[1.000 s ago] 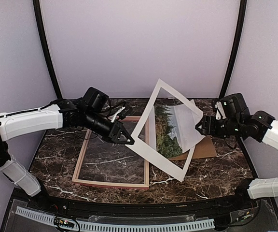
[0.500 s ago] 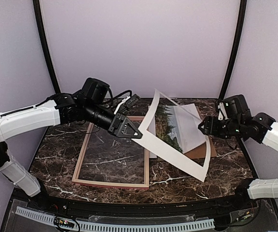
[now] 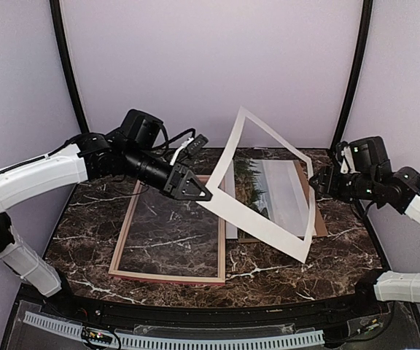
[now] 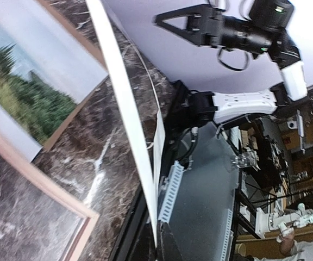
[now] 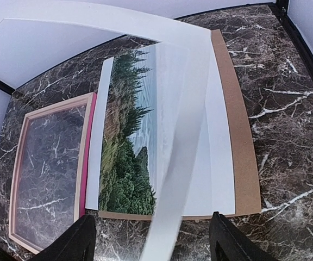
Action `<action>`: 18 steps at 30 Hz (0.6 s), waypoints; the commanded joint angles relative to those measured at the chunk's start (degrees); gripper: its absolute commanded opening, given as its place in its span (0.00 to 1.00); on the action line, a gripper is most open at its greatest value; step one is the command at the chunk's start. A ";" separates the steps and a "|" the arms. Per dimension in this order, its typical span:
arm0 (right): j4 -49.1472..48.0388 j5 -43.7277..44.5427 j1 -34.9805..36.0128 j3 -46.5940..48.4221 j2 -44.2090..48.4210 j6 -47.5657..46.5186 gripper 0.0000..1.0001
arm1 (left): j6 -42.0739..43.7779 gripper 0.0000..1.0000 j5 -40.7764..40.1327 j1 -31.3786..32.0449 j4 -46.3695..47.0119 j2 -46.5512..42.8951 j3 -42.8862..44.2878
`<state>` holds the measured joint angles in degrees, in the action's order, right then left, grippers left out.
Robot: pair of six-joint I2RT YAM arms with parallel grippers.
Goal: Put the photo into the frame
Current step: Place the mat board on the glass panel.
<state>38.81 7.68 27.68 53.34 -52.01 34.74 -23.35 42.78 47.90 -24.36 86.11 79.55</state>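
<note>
The photo [image 3: 275, 193] lies flat, picture side up, on the brown backing board [image 3: 320, 219] at the right of the table. The pink wooden frame [image 3: 166, 277] lies flat to its left, with bare marble showing through it. My left gripper [image 3: 201, 195] is shut on one corner of the white mat [image 3: 254, 224] and holds it tilted in the air over the photo. My right gripper [image 3: 319, 182] is open and empty, just right of the mat's far edge. In the right wrist view the photo [image 5: 140, 141] and the frame [image 5: 53, 163] show below the blurred mat rail [image 5: 183, 163].
The dark marble table [image 3: 86, 219] has a black raised rim at its front edge. Purple walls with two black poles close the back and sides. In the left wrist view the mat [image 4: 124, 109] crosses the picture, with the photo [image 4: 26, 70] and frame corner [image 4: 64, 212] on its left.
The photo's raised right side has dropped flat onto the backing board. My right gripper has drawn back to the right. My left gripper has lifted the mat's far side higher.
</note>
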 commanded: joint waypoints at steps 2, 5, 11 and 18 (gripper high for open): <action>-2.57 -0.93 -0.26 -1.62 -0.18 -0.33 0.73 | -2.18 0.00 -7.13 -7.38 -7.68 -7.81 -10.60; -4.05 -1.73 -0.35 -2.93 -0.82 -0.37 0.73 | -2.92 0.00 -8.42 -12.14 -9.37 -12.03 -16.00; -6.88 -4.15 -0.36 -4.97 -3.18 -0.28 0.73 | -2.74 0.00 -11.07 -17.57 -13.72 -16.58 -24.68; -10.58 -6.86 -0.38 -8.27 -5.57 0.30 0.73 | -0.55 0.00 -15.74 -20.89 -19.95 -17.76 -28.49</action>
<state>32.64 3.18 27.68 46.85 -56.49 34.76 -25.67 30.35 28.38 -39.05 70.04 52.80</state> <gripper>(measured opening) 0.728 0.014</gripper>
